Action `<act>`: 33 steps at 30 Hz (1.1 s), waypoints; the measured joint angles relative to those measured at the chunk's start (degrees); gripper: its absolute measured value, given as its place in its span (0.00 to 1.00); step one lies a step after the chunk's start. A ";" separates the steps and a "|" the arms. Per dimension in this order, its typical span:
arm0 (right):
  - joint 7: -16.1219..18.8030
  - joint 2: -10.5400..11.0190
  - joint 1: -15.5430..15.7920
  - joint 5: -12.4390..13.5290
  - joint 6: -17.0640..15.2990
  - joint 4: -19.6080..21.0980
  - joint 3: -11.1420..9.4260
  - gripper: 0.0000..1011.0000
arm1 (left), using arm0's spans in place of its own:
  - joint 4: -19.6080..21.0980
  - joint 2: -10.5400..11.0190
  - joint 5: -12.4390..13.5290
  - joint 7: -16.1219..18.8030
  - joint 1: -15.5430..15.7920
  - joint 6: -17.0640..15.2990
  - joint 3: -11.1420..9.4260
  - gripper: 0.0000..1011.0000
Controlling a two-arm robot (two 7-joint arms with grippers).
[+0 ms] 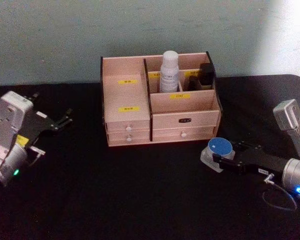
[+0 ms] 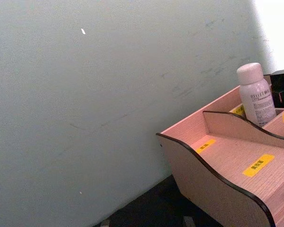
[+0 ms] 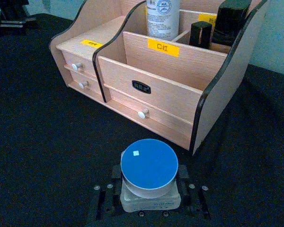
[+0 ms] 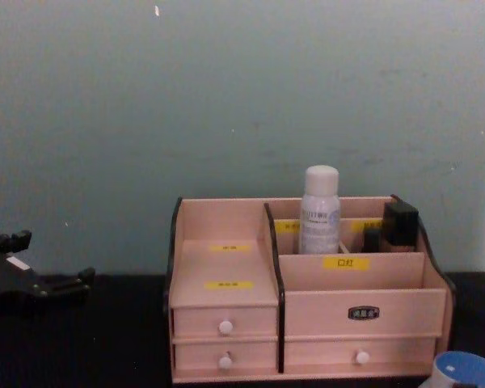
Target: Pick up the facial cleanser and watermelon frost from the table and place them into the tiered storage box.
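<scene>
The tiered storage box (image 1: 182,120) stands mid-table at the back, also seen in the right wrist view (image 3: 161,75) and chest view (image 4: 364,303). A white bottle with a pale cap, the facial cleanser (image 1: 169,72) (image 4: 318,210) (image 2: 255,94), stands upright in a rear compartment. Right of the box's front is a round white jar with a blue lid, the watermelon frost (image 1: 219,148) (image 3: 149,165) (image 4: 467,372). My right gripper (image 1: 215,157) (image 3: 149,182) is shut on it, one finger on each side. My left gripper (image 1: 64,120) (image 4: 44,271) hovers open, left of the box.
Dark containers (image 1: 206,75) (image 3: 229,21) fill the box's rear right compartment. The front compartment (image 3: 156,64) and the left stepped shelf (image 1: 125,97) hold nothing. The table is covered in black cloth (image 1: 140,195), and a grey-green wall (image 4: 226,97) rises close behind the box.
</scene>
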State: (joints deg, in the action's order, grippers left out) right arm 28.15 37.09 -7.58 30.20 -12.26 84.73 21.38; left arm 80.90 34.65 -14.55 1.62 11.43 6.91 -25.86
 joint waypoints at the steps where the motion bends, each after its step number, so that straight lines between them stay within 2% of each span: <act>1: 0.04 0.05 0.08 0.01 0.09 0.07 -0.11 0.69 | 0.00 0.00 0.00 0.00 0.00 0.00 0.00 0.99; 17: 1.90 1.39 0.37 1.47 1.00 2.11 -0.59 0.69 | 0.00 0.00 0.00 0.00 0.00 0.00 0.00 0.99; 27: 3.77 1.69 -1.91 1.86 1.22 2.76 0.64 0.69 | 0.00 0.00 0.00 0.00 0.00 0.00 0.00 0.99; 33: 5.35 1.35 -4.58 2.58 0.67 2.95 2.01 0.69 | 0.00 0.00 0.00 0.00 0.00 0.00 0.00 0.99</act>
State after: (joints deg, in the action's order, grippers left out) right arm 33.50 38.45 -12.16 32.78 -11.58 87.69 23.39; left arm 80.90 34.64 -14.55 1.62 11.43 6.91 -25.86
